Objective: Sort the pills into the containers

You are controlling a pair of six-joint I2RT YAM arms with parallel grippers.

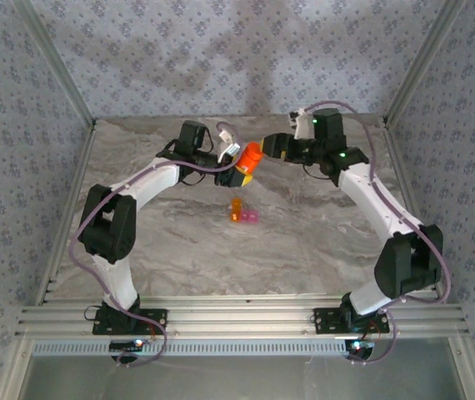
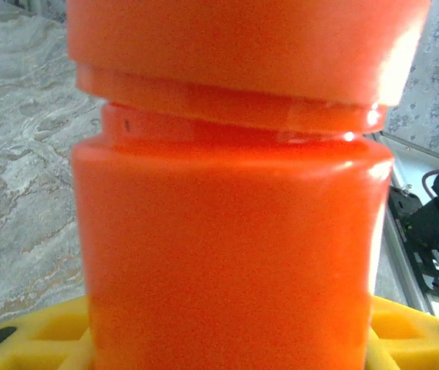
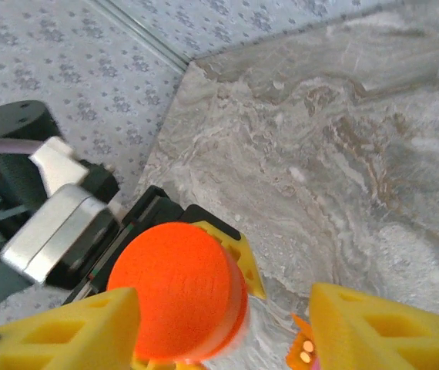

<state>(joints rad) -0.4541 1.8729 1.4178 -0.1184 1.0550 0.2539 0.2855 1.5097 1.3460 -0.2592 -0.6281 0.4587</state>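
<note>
The left gripper (image 1: 239, 172) was clenched around the body of the orange bottle (image 1: 252, 157), its yellow fingers (image 2: 31, 343) pressed against both sides low down. We judged that it held the bottle up above the table (image 1: 321, 242) to keep it steady while the other arm worked on the cap (image 3: 175, 279). The right gripper (image 3: 223, 301) stood over that cap with its 2 fingers apart, 1 close beside the rim and the other well clear, so we read it as released and gripping nothing. Whether the near finger touched the cap we could not tell. The cap was on the bottle, so opening it looked to us like the step in hand. The containers (image 1: 244, 212), 2 tiny joined compartments, 1 orange and 1 pink, lay on the table near its middle, nearer the arm bases than the raised bottle and apart from both grippers.
</note>
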